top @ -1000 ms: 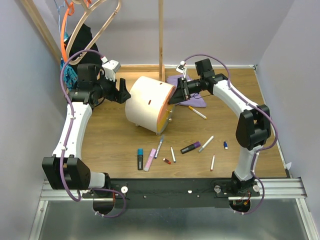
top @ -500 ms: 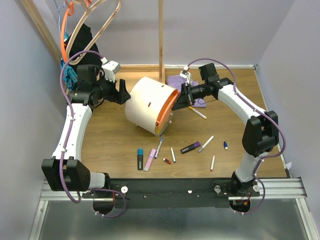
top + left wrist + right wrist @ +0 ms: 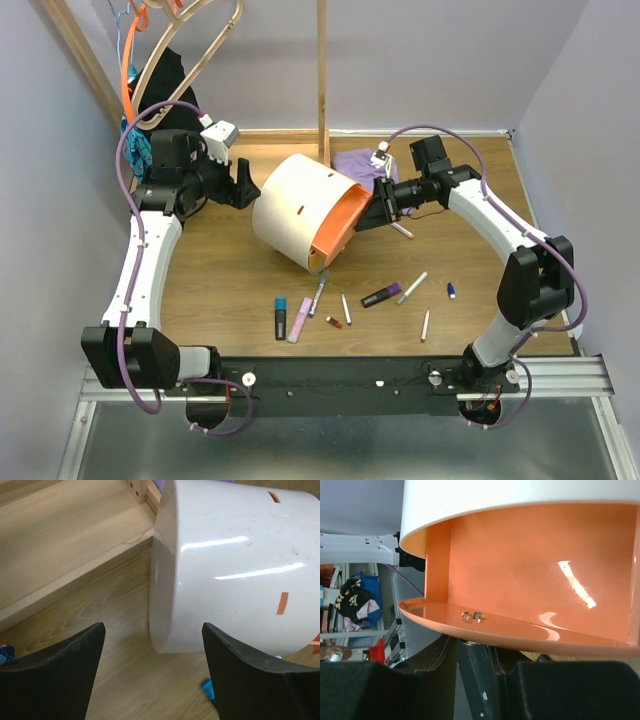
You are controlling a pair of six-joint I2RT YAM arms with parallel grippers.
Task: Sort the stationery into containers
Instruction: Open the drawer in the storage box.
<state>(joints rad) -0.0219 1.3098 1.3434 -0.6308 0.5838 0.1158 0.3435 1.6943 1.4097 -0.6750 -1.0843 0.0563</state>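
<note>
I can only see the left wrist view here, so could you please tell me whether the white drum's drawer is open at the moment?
Observer: Yes, the orange drawer sticks out of the drum on the side facing away from your camera.
Operator: Thank you. Is the other arm involved?
Observer: The right pincer looks closed on the drawer's front face.
Operator: Is anything sorted yet?
Observer: Not that I can see. The white pen and pink marker, like the other items, lie on the table nearer the arm bases, outside the drum.
</note>
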